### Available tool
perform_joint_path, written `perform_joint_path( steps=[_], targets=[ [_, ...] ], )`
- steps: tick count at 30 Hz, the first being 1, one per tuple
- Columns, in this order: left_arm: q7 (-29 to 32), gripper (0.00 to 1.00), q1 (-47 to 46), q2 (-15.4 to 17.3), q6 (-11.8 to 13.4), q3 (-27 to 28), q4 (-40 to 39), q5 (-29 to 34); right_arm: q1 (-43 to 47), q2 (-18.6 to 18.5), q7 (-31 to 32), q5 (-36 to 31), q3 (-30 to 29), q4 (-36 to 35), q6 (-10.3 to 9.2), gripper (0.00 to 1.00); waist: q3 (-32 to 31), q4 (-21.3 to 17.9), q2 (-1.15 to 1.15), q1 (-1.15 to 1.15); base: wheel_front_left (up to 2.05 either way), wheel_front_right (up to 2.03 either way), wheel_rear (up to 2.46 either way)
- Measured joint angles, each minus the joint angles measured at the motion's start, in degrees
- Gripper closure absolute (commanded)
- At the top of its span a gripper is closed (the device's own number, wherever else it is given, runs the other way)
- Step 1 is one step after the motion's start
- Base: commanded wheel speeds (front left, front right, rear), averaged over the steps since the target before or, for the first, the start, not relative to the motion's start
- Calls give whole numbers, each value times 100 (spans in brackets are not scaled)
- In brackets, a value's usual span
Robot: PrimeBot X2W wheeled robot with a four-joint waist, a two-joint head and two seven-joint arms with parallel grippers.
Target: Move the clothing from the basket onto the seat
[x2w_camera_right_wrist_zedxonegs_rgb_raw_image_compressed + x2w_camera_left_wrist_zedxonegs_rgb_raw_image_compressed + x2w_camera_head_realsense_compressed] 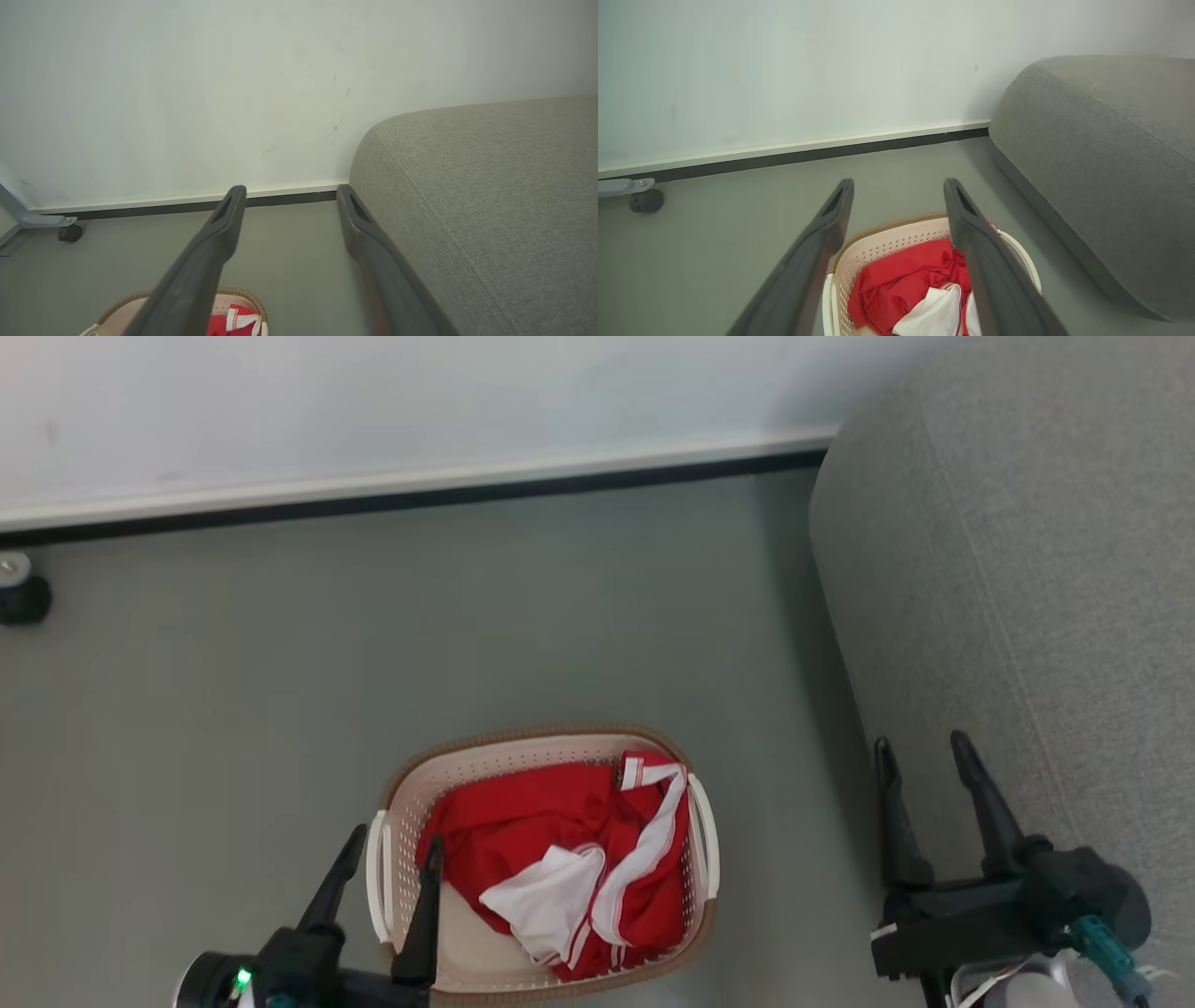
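Red clothing with white trim lies bunched in the cream basket on the floor, also seen as clothing in the basket from the left wrist. My left gripper hangs open over the basket's left handle, nothing between its fingers. My right gripper stands open and empty beside the grey seat, right of the basket. The right wrist view shows the seat and the basket's far rim with a bit of clothing.
A white wall with a dark baseboard runs behind. A black caster on a grey frame stands at the far left. Grey-green floor stretches between basket, wall and seat.
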Motion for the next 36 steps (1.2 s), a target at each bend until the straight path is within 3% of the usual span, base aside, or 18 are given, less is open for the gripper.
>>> perform_joint_path(
  steps=[19,36],
  targets=[
    [435,0,-1728,-97,-435,-956,1501,503,-928,-27,-16,-146,-346,-873,-42,0,1604,-247,1,1,0,0,0],
    [789,0,-3166,-163,-543,-1384,2679,806,-1514,-3,-18,-238,-508,-1517,-41,0,3064,-503,1,0,0,0,0]
  ],
)
